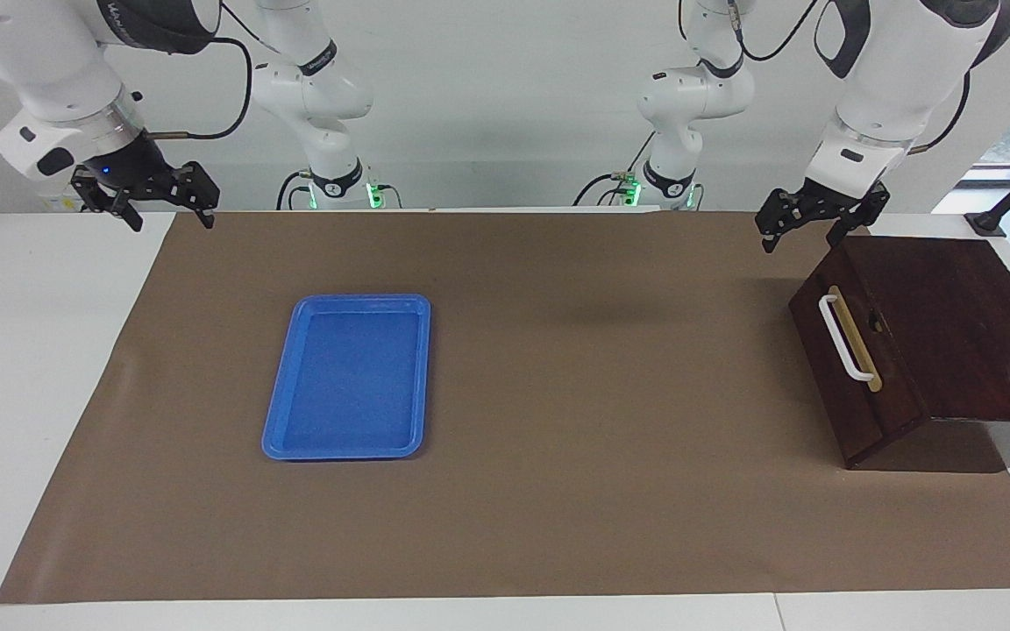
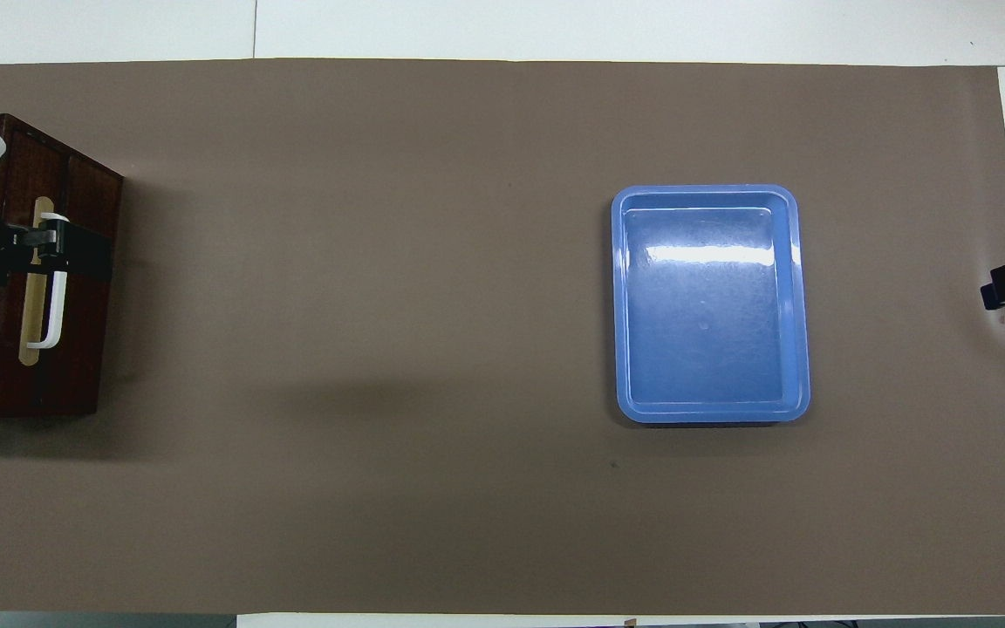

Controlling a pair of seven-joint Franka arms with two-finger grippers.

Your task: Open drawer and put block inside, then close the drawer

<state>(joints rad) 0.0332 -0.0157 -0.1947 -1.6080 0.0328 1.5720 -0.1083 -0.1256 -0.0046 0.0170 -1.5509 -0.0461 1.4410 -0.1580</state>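
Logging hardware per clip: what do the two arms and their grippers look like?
Both arms are glossy white with dark joint bands and black cables looped along them. The left gripper and right gripper are black, skeletal linkages. Green lights glow at both bases.

Left gripper [image 1: 801,230] raised; right gripper [image 1: 167,213] likewise (both agape).

A mat [image 1: 558,491] covers the table [image 1: 32,368]. The drawer [image 1: 856,350], shut in its box [image 1: 970,324], sits at the left arm's end. The tray [image 1: 349,379] lies on the mat toward the right arm's end, well apart.
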